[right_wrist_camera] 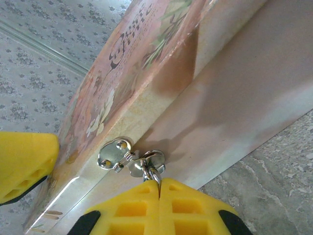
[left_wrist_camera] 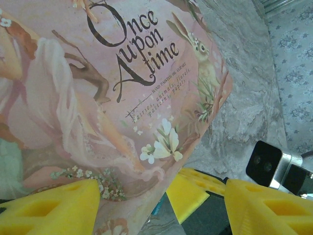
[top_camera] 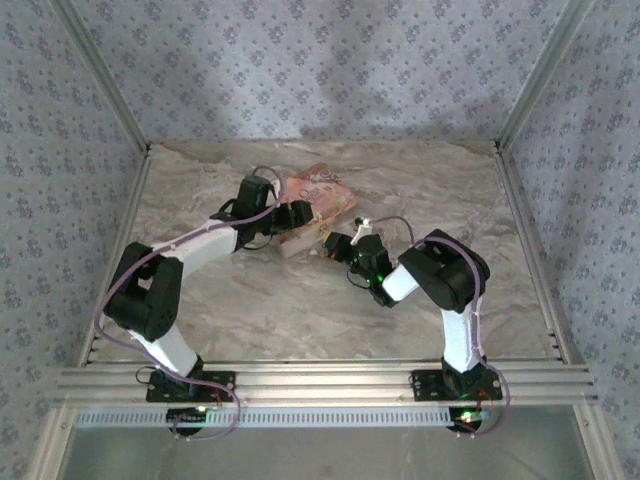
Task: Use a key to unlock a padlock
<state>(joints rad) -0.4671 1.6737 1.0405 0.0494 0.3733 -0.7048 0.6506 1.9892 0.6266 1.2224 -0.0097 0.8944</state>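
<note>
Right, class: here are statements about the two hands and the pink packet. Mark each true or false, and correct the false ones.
1. The pink packet has "Once upon a time" printed on its cover. True.
2. The right hand has its fingers spread wide. False: they are pressed together, with a small silver metal piece pinched at their tips.
3. The left hand is open. True.
4. The packet lies at the near edge of the table, by the arm bases. False: it lies farther back, with both hands reaching up to it.
5. A rabbit is drawn on the cover. True.
</note>
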